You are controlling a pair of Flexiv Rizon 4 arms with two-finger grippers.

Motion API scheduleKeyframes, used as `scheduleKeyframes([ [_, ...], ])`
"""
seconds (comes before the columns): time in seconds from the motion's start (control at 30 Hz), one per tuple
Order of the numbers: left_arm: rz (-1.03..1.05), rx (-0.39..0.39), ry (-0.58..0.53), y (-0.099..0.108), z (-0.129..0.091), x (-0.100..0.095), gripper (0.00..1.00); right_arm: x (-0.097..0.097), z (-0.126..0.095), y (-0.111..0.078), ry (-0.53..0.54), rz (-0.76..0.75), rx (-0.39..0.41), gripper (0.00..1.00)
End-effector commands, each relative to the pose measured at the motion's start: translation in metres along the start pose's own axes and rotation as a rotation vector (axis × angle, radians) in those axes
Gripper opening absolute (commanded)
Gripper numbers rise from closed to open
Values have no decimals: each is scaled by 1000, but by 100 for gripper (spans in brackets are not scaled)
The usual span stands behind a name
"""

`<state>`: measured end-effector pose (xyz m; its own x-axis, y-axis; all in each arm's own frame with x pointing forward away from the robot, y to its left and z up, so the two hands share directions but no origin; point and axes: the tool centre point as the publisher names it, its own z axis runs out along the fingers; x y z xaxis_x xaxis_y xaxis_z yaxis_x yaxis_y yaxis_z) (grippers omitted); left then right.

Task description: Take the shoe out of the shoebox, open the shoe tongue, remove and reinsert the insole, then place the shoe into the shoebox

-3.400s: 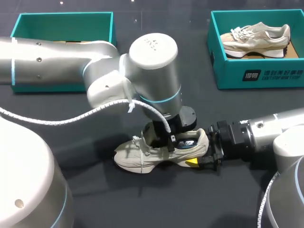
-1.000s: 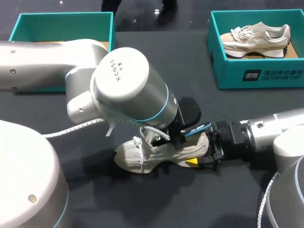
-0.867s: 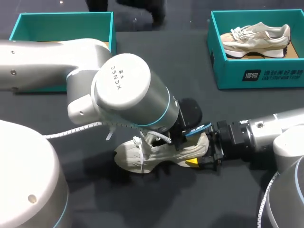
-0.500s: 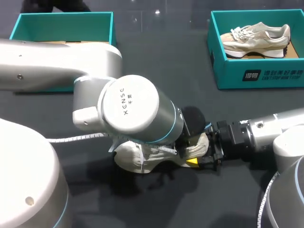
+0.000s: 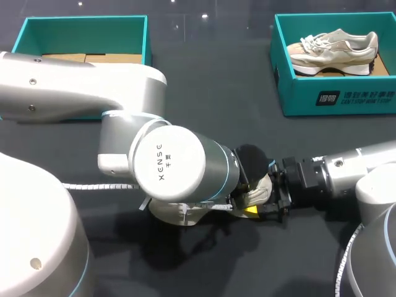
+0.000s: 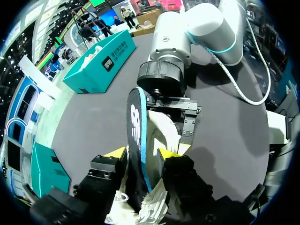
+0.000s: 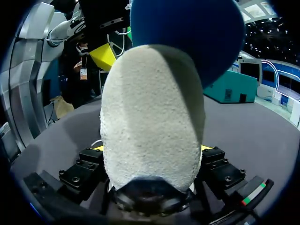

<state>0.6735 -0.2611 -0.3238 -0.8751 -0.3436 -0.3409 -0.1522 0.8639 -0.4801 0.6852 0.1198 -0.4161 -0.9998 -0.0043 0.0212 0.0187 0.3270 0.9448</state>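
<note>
1. Since 3.4 s ago the left arm (image 5: 167, 161) has rolled its wrist from upright above the shoe (image 5: 260, 188) down toward the near edge. It now covers most of the shoe, and only the heel shows at its right.
2. 1 s ago a thin blue edge was lifting at the heel. Now the left wrist view shows the dark blue insole (image 6: 137, 126) standing on edge. The left jaws are part open around it, 1 yellow tip (image 6: 116, 152) on each side.
3. The right arm (image 5: 334, 176) has kept its place. The right jaws grip the heel from 2 sides and pin the shoe to the desk (image 5: 204, 80) near the middle, well apart from both boxes.
4. I judge the insole removal to be under way. The heel end is clear of the shoe, but I cannot tell whether the toe end is still tucked inside.
5. Pulling it free, reinserting it and boxing the shoe remain. The far left shoebox (image 5: 80, 25) holds no shoe, while the far right shoebox (image 5: 334, 99) holds another shoe (image 5: 334, 48).
</note>
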Motion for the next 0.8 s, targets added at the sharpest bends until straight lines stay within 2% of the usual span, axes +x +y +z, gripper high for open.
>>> scheduleKeyframes([
  [0.03, -8, 23, 4, 7, 7, -3, 40, 1, 0, 0, 0, 1, 4, 0],
  [0.33, -11, 46, 19, 10, 19, -5, 41, 1, 0, 0, 0, 1, 4, 0],
  [0.57, -2, 78, 10, 4, 20, -2, 40, 1, 0, 0, 0, 1, 4, 0],
  [0.67, 3, 81, 0, 2, 21, 2, 37, 1, 0, 0, 0, 1, 4, 0],
  [0.8, 2, 89, 7, 1, 21, 2, 29, 1, 0, 0, 0, 1, 4, 0],
])
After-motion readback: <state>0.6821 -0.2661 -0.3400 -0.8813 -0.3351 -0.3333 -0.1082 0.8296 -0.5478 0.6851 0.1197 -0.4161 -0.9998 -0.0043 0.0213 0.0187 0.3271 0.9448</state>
